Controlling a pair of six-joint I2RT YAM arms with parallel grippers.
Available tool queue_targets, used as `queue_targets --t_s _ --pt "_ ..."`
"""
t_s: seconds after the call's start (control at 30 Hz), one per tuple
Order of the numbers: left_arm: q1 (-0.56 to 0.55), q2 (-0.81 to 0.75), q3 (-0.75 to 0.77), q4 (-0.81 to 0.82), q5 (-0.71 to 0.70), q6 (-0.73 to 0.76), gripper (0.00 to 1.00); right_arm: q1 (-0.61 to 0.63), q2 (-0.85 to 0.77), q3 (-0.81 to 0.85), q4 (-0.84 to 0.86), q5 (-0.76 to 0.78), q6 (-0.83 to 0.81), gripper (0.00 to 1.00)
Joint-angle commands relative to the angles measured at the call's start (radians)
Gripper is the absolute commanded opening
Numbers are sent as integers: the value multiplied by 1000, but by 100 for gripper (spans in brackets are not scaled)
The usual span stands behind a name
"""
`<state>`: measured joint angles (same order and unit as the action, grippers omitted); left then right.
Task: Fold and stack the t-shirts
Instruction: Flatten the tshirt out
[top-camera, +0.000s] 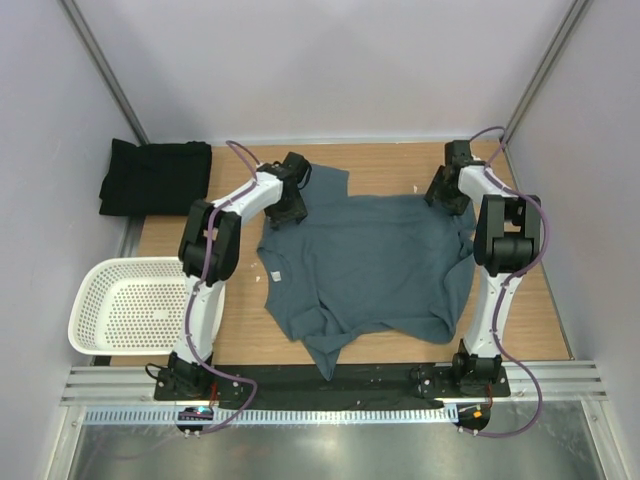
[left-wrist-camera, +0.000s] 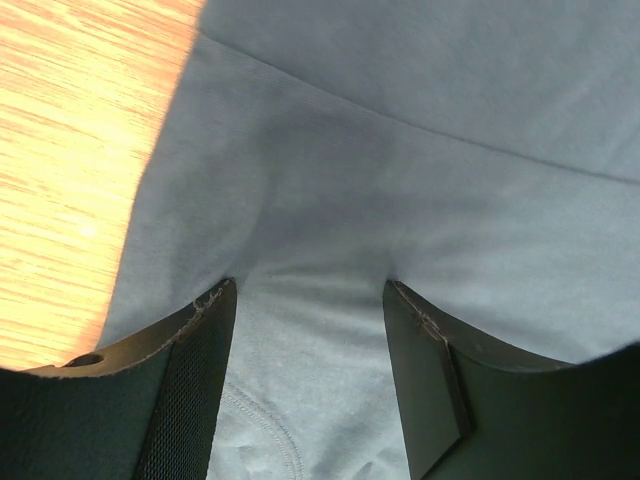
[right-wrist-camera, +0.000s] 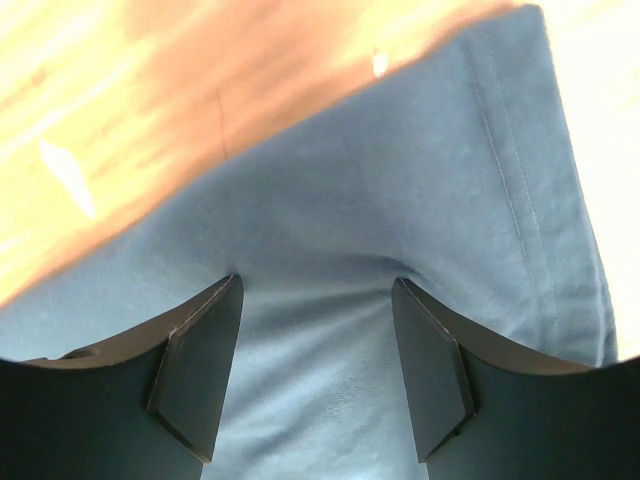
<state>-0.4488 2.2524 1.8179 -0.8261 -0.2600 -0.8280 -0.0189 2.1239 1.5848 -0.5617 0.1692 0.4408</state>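
Observation:
The slate blue-grey t-shirt (top-camera: 370, 260) lies spread and rumpled on the wooden table, its small white neck label (top-camera: 272, 277) near its left edge. My left gripper (top-camera: 285, 212) presses down on the shirt's far left part and stands open, with cloth (left-wrist-camera: 320, 200) rising between its fingertips (left-wrist-camera: 309, 285). At the shirt's far right corner my right gripper (top-camera: 447, 197) is also open, its tips (right-wrist-camera: 318, 280) sunk into the fabric (right-wrist-camera: 400, 180) beside a stitched hem. The black t-shirt (top-camera: 155, 177) lies folded at the far left.
A white perforated basket (top-camera: 130, 305) sits off the table's near left edge. Bare wood (top-camera: 540, 320) shows to the right of the shirt and along the back. Grey walls close in on both sides.

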Motion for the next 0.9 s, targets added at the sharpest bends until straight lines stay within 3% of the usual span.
queue_targets --t_s 0.0,0.3,0.57,0.87 --pt "15 49 6 -56 -35 -36 62 -3 73 52 31 -14 -109 68" --pt "64 71 12 -19 -7 20 61 -6 142 168 77 -10 -221 68" --pt "99 137 92 -38 28 36 59 -7 197 241 66 -80 -159 68" --pt "154 237 283 -51 13 108 59 -7 120 221 5 -57 -162 69"
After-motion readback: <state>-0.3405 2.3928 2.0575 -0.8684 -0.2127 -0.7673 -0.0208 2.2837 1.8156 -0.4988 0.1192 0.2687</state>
